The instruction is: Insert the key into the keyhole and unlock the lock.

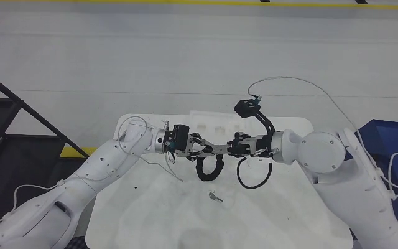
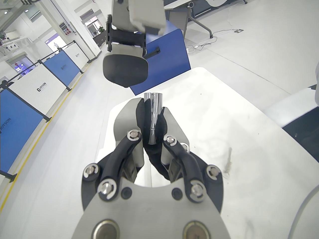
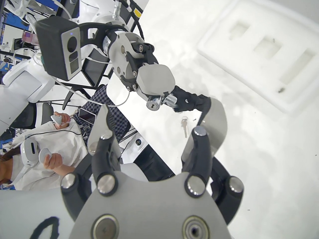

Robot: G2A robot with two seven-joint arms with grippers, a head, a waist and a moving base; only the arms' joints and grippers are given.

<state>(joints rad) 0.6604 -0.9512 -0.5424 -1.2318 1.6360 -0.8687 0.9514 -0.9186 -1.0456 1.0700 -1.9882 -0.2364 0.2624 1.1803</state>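
The left gripper [image 2: 150,115] clamps the lock cylinder [image 2: 155,105] — the right gripper [image 3: 159,115], jaws apart, faces its keyhole [image 3: 152,105]; the key [image 3: 184,125] lies on the table [image 3: 249,150].

- The right gripper [image 3: 157,105] has its fingers [image 3: 213,120] spread wide, with nothing gripped between them.
- Facing it, the left gripper [image 3: 159,93] is clamped on the lock [image 3: 153,104], a shiny cylinder held off the table with its keyhole end turned toward the camera.
- The lock's black cable [image 3: 189,100] runs from the cylinder to the edge of one right finger; whether they touch cannot be told.
- The key [image 3: 184,125] lies flat on the white table [image 3: 261,162], seen between the right fingers, apart from both grippers.
- A white foam tray [image 3: 224,38] with three rectangular recesses sits on the table, well apart from the key.
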